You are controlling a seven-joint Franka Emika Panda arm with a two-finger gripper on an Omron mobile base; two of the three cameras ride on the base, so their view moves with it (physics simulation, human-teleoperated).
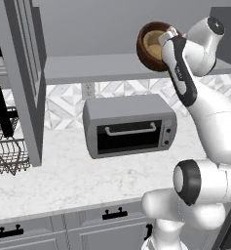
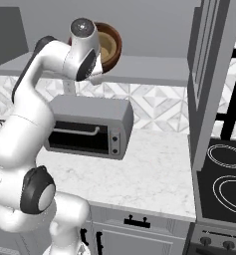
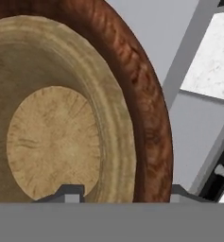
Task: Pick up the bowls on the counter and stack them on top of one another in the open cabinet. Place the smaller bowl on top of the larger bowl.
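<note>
The larger bowl (image 1: 144, 51) (image 2: 117, 42) (image 3: 151, 108), dark reddish-brown with a thick rim, hangs tilted on its side just above the open cabinet's shelf (image 1: 87, 68) (image 2: 149, 69). The smaller bowl (image 1: 155, 45) (image 2: 107, 47) (image 3: 52, 142), light tan, sits nested inside it. My gripper (image 1: 164, 41) (image 3: 127, 194) straddles both walls. One fingertip (image 3: 71, 191) is inside the tan bowl and the other is outside the dark rim. The gripper is shut on the pair. The cabinet door (image 1: 24, 83) (image 2: 209, 74) stands open.
A grey toaster oven (image 1: 129, 124) (image 2: 89, 124) stands on the marble counter (image 1: 63, 180) (image 2: 154, 164) under the shelf. A wire dish rack (image 1: 5, 146) is at the left. A stove top (image 2: 229, 174) lies at the right. Grey drawers (image 1: 107, 219) run below.
</note>
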